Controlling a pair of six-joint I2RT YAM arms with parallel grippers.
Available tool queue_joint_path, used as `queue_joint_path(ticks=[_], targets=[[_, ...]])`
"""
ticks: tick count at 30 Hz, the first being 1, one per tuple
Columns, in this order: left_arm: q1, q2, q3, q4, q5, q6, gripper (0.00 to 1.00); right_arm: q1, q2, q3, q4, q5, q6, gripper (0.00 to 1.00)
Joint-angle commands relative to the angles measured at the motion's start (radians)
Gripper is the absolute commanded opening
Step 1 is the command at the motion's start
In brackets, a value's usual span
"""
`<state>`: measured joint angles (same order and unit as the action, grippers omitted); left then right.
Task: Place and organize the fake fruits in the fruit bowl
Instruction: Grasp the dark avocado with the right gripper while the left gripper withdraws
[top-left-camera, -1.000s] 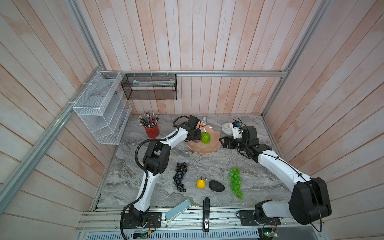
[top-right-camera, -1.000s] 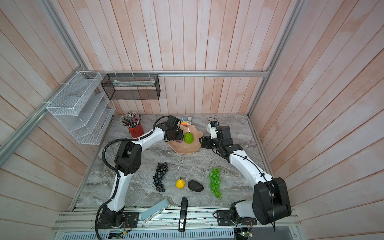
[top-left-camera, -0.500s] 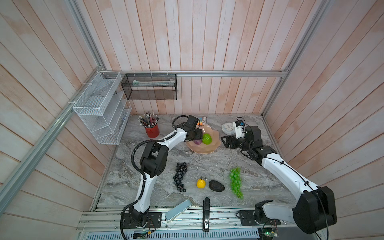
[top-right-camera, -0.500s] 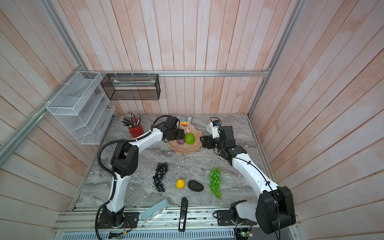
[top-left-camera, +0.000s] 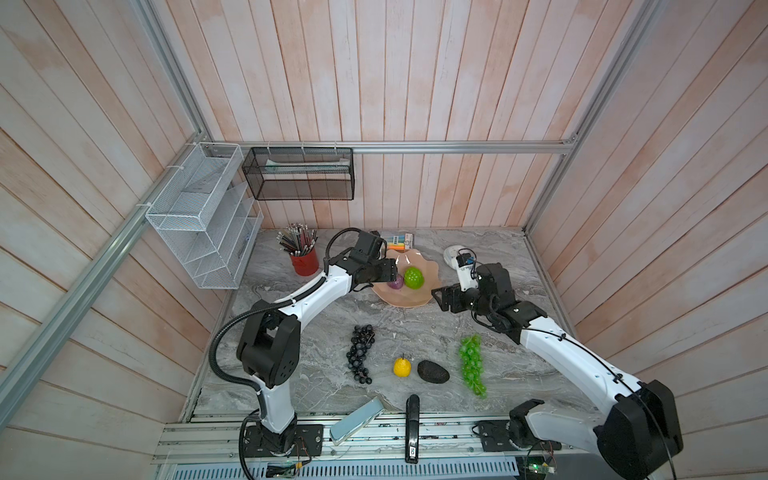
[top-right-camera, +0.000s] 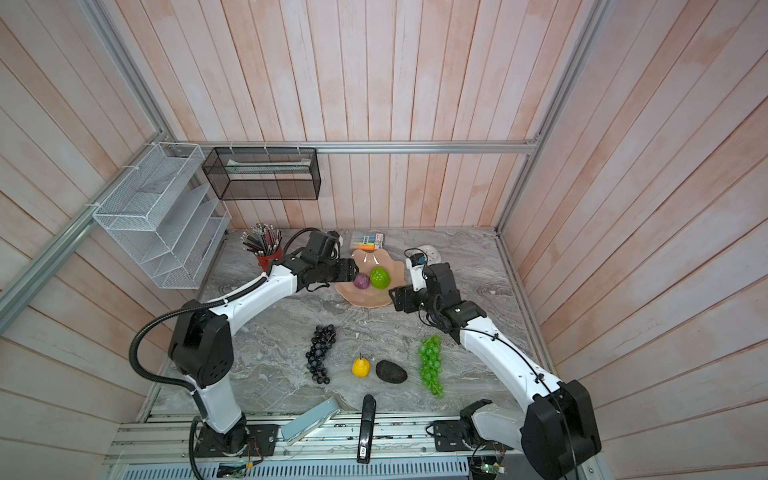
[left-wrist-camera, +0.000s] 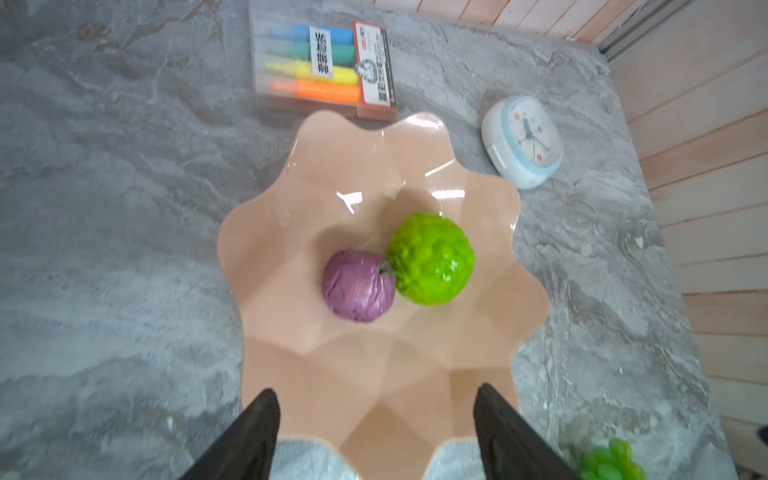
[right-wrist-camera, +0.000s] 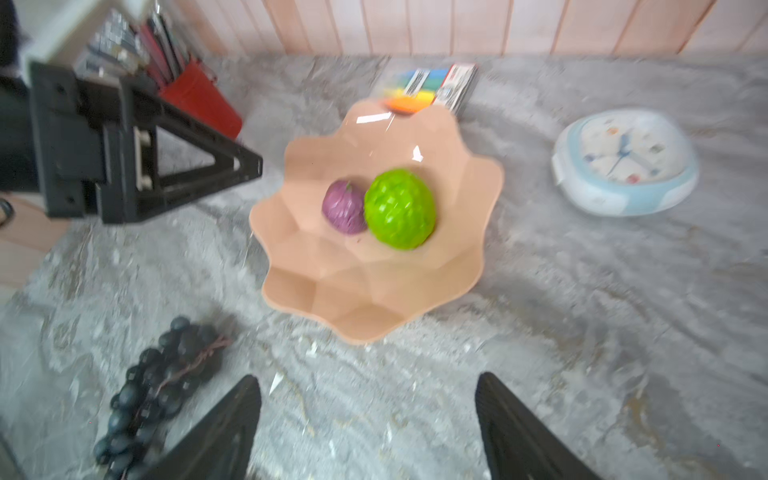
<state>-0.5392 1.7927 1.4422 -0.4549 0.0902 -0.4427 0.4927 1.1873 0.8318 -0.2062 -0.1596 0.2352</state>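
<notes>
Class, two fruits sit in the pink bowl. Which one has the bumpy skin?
The bright green fruit: it is knobbly all over and larger than the smoother purple fruit touching it.

Bright, even light from above; shadows soft and short. Both top views sharp, wall planks (top-left-camera: 374, 83) bowing near the edges. White glare on the fruit bowl (top-left-camera: 409, 297) at its 12 o'clock rim. Right wrist view motion-blurred; black grape bunch (right-wrist-camera: 153, 386) smeared.
</notes>
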Motion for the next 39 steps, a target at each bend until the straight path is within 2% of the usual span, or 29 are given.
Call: queue_joint_path(ticks=[1, 7, 10, 13, 20, 27, 33, 37, 39], targets=[[-0.010, -0.108, -0.124, 0.056, -0.003, -0.025, 0.76, 0.109, -0.050, -0.051, -0.114, 0.086, 0.062, 0.82], [-0.017, -0.273, -0.311, 0.075, -0.043, -0.075, 0.76, 0.317, -0.113, -0.115, -0.241, 0.161, 0.225, 0.84], [-0.017, -0.331, -0.405, 0.109, -0.068, -0.102, 0.77, 0.352, -0.088, -0.140, -0.280, 0.119, 0.250, 0.84], [-0.016, -0.362, -0.482, 0.157, -0.070, -0.138, 0.77, 0.409, -0.073, -0.160, -0.269, 0.145, 0.245, 0.86], [-0.012, -0.379, -0.517, 0.160, -0.073, -0.137, 0.77, 0.467, 0.035, -0.164, -0.267, 0.145, 0.261, 0.86], [0.008, -0.411, -0.542, 0.160, -0.069, -0.128, 0.77, 0.471, 0.139, -0.214, -0.216, 0.088, 0.314, 0.76], [0.015, -0.421, -0.546, 0.155, -0.073, -0.126, 0.77, 0.471, 0.131, -0.208, -0.215, 0.113, 0.304, 0.58], [0.016, -0.422, -0.546, 0.155, -0.083, -0.128, 0.77, 0.471, 0.108, -0.200, -0.220, 0.128, 0.292, 0.49], [0.017, -0.420, -0.542, 0.152, -0.087, -0.128, 0.77, 0.470, 0.090, -0.182, -0.228, 0.141, 0.286, 0.48]])
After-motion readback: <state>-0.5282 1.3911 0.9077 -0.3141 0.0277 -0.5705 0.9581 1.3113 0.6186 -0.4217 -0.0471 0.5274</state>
